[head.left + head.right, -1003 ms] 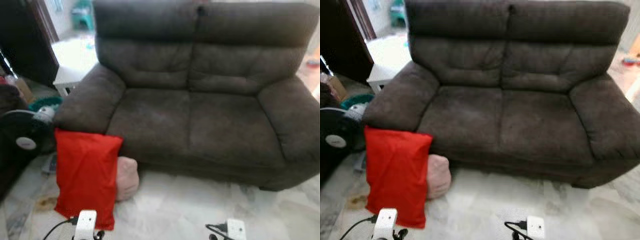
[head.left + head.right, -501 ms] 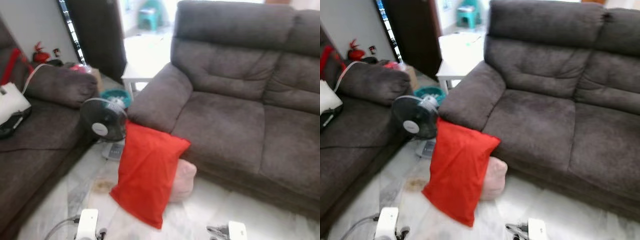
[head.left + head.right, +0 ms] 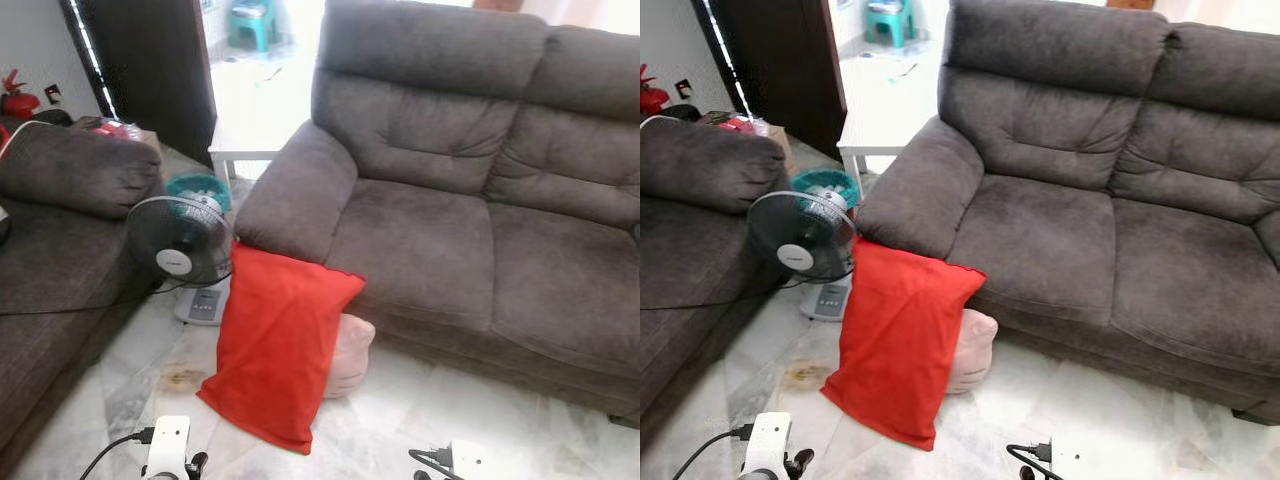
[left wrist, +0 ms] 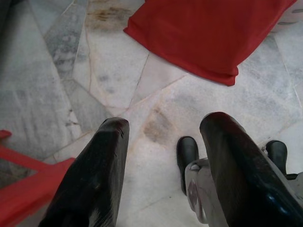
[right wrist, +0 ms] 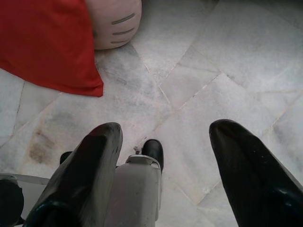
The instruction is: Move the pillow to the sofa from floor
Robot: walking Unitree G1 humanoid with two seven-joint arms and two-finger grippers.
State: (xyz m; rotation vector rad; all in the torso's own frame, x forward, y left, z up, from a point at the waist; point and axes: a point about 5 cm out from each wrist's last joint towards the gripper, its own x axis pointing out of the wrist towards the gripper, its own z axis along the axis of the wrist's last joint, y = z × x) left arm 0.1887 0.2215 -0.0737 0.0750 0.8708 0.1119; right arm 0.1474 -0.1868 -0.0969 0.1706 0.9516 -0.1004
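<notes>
Left eye view: red pillow leans upright against sofa; both claws released.

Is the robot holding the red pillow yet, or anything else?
No, nothing is held. Both the left gripper and right gripper are open above the floor. The red pillow leans on the sofa.

Red pillow stands tilted on the floor against the grey sofa.

Fan and pink cushion flanking pillow
</notes>
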